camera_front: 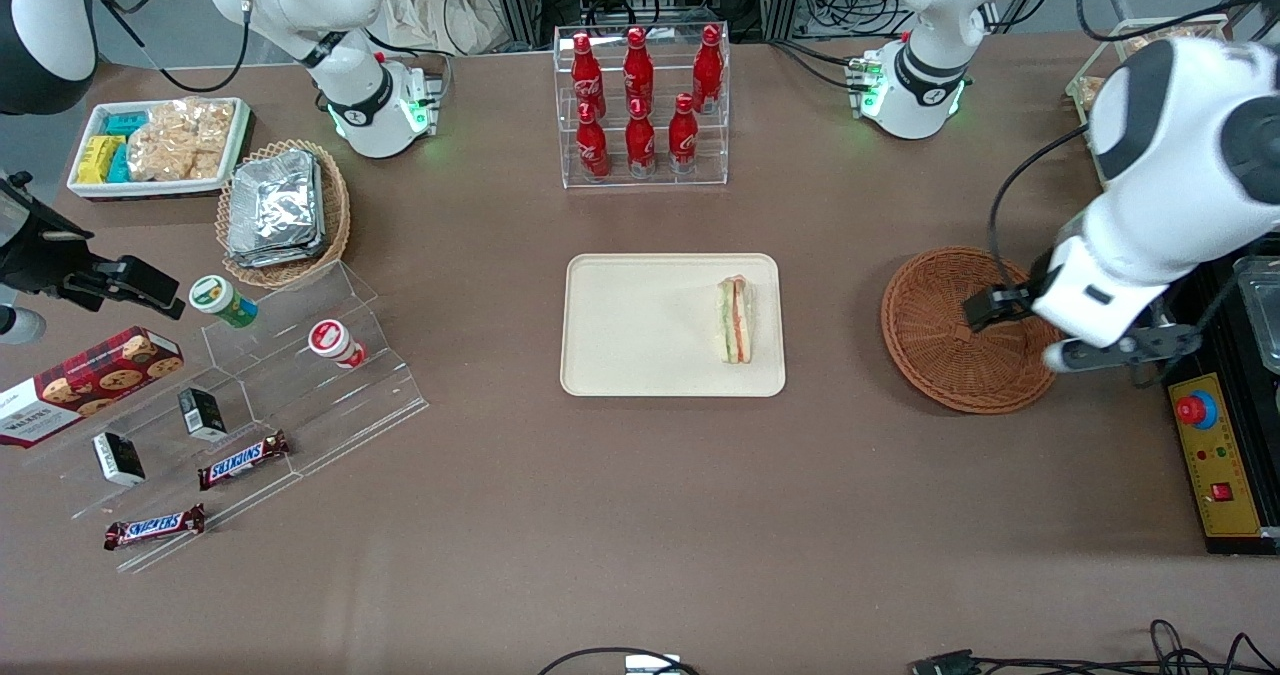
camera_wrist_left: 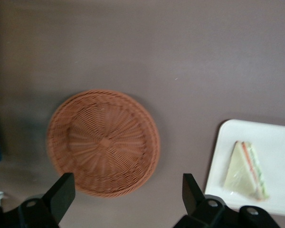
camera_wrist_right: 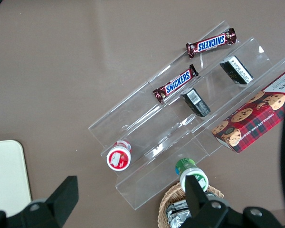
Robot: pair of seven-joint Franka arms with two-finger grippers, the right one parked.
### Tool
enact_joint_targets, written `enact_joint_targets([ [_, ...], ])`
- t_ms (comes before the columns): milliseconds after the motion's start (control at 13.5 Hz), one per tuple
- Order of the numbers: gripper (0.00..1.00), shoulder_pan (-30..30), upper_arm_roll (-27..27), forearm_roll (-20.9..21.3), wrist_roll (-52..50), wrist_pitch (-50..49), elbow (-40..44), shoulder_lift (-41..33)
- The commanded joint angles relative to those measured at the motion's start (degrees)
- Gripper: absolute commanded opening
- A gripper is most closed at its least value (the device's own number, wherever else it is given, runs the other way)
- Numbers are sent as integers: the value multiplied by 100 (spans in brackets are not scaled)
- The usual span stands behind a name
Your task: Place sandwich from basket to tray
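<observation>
The left arm's tool [camera_wrist_left: 126, 199] hangs above the bench [camera_front: 640, 515] over the basket's edge nearest the working arm's end, with its fingers [camera_wrist_left: 61, 192] spread wide apart and nothing between them. Directly below it sits the round reddish-brown basket [camera_front: 945, 355], which is empty; its woven floor is fully exposed in the wrist view. Taking the front view as a clock face centred on the basket, the cream tray [camera_front: 630, 325] lies at 9 o'clock, well apart from the basket, with bare bench between them. The sandwich [camera_front: 737, 320] rests flat on the tray, at the tray's end nearest the basket (3 o'clock of the tray centre), inside the rim, filling layers visible along one edge. Judged status: the transfer appears complete, since the sandwich is on the tray, the basket holds nothing, and the tool is unloaded. No step appears outstanding apart from, possibly, returning the arm to a rest pose.
</observation>
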Motion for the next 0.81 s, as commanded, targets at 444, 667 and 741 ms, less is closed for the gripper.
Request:
enact_joint_targets([
  [444,100,-944,1485,-323,1275,-697,-160,-1125],
  [667,100,-944,1485,-323,1284,-838,-125,-1187],
  [741,100,-944,1485,-323,1284,-890,-98,-1187],
])
